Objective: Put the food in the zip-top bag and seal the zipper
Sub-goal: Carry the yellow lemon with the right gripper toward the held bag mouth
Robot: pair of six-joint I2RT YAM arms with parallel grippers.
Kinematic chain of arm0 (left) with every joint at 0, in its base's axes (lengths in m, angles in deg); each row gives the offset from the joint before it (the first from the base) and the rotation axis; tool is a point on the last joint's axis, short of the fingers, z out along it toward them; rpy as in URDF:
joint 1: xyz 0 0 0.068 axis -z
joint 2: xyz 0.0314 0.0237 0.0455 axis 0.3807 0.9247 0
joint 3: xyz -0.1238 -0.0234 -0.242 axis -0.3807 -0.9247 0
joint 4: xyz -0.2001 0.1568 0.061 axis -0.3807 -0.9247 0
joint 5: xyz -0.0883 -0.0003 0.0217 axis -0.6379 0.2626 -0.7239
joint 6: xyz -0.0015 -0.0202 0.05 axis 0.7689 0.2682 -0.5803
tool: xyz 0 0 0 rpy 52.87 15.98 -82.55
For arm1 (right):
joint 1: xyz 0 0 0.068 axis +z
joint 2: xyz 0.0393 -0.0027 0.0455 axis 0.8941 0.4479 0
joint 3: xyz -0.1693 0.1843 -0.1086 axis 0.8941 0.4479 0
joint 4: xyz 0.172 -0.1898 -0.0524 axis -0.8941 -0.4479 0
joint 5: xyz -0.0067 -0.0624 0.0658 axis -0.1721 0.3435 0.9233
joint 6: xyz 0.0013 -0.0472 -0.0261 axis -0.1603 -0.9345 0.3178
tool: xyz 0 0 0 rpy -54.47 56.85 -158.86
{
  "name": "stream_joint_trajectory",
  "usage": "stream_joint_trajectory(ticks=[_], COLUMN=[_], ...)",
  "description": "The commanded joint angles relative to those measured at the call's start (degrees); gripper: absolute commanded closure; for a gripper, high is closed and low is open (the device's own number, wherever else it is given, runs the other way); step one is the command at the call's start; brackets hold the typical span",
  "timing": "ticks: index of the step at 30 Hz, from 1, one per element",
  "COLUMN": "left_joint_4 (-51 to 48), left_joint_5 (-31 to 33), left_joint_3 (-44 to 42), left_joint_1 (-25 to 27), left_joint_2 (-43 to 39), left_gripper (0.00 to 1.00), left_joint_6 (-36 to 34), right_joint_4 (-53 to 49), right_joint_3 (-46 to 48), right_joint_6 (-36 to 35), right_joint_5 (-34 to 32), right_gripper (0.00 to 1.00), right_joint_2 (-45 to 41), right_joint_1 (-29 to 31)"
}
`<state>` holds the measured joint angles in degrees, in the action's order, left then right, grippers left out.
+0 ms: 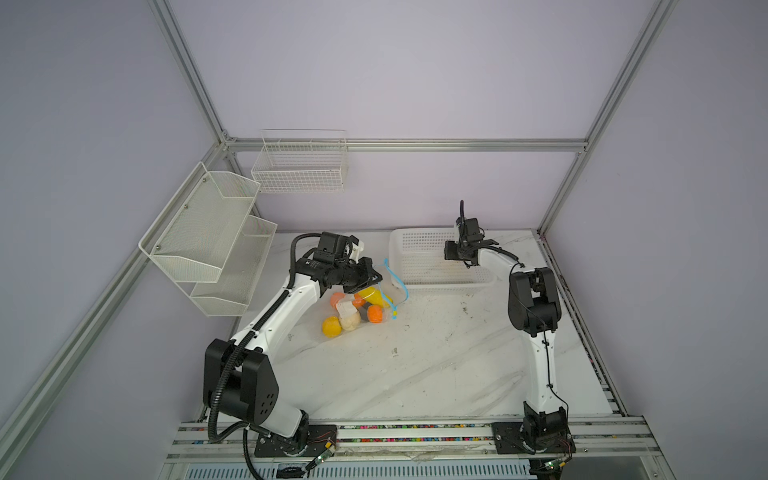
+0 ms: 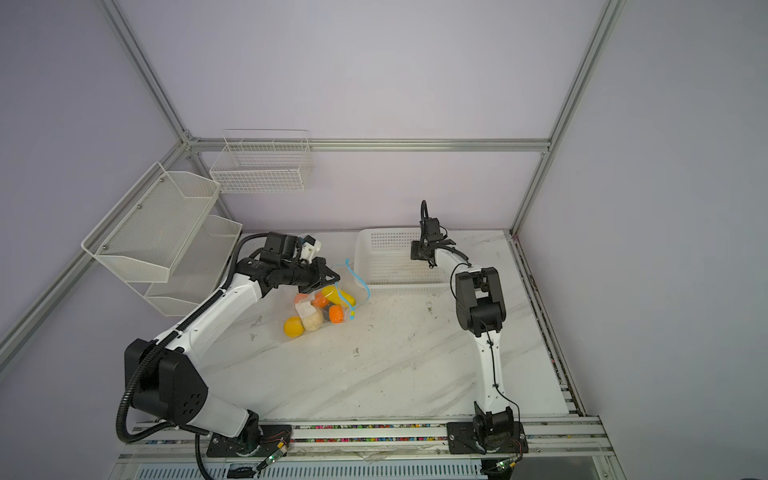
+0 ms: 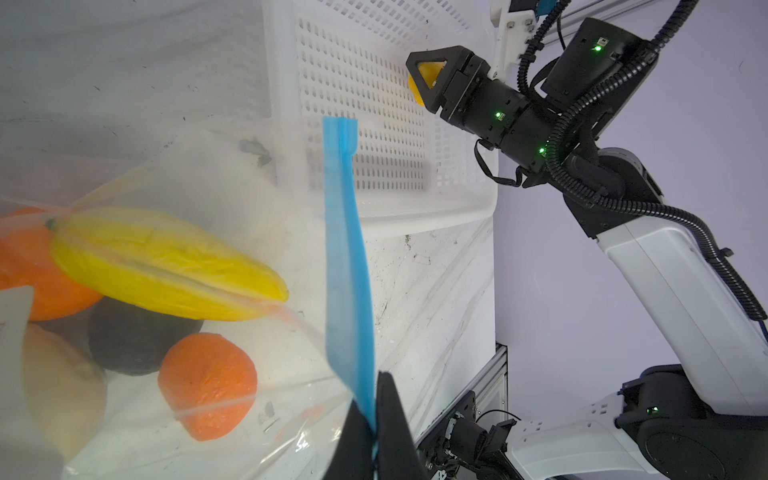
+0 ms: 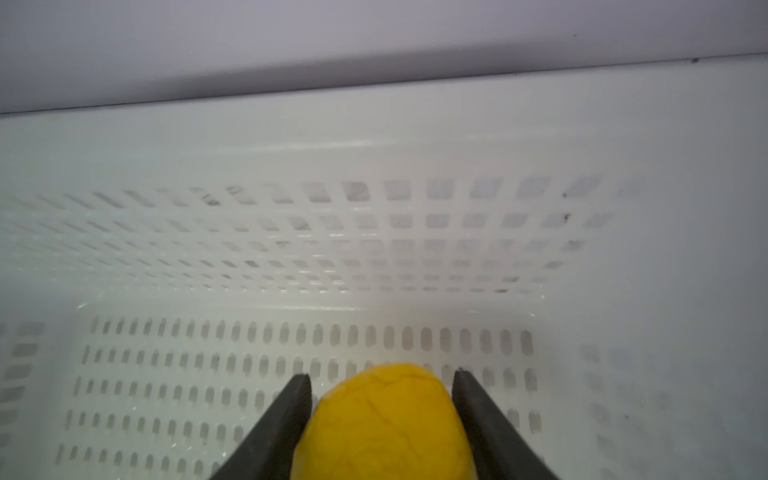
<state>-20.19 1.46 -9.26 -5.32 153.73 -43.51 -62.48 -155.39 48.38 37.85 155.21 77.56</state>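
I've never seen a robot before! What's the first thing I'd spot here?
Bright toy fruit, orange, yellow and black, sits piled inside the clear zip-top bag left of the middle of the white table. The left pincer pinches the bag's blue zipper strip and holds it up. At the back, the right pincer grips one more yellow fruit over the white basket.

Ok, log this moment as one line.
left jaws: shut on zipper | right jaws: shut on yellow fruit, over basket | bag: unsealed, other fruit inside
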Motion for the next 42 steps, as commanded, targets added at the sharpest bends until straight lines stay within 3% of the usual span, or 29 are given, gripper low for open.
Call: stream_joint_trajectory(ticks=[1, 8, 25, 32, 42], left_joint_4=[1.33, 1.34, 1.34, 1.34, 1.34], left_joint_5=[-0.29, -0.55, -0.81, -0.81, -0.64], left_joint_3=[-1.77, -1.36, -1.13, -1.13, -1.49], left_joint_1=[0.21, 0.26, 0.26, 0.26, 0.26], left_joint_2=[-1.84, -1.31, -1.53, -1.89, -2.02], left_gripper=[1.0, 1.0, 1.0, 1.0, 1.0], left_joint_6=[0.19, 0.23, 0.15, 0.13, 0.04], right_joint_4=[2.59, 6.62, 8.13, 8.78, 11.74], right_joint_3=[1.95, 5.83, 16.9, 20.55, 24.18], right_joint_6=[1.77, 5.1, 8.25, 11.01, 14.82], right_joint_5=[5.02, 11.89, 19.55, 26.17, 30.36], right_gripper=[0.45, 0.46, 0.46, 0.46, 0.46], right_joint_2=[-4.72, -10.34, -24.61, -27.11, -28.35], right_joint_1=[-0.23, 0.89, 12.19, 16.05, 18.29])
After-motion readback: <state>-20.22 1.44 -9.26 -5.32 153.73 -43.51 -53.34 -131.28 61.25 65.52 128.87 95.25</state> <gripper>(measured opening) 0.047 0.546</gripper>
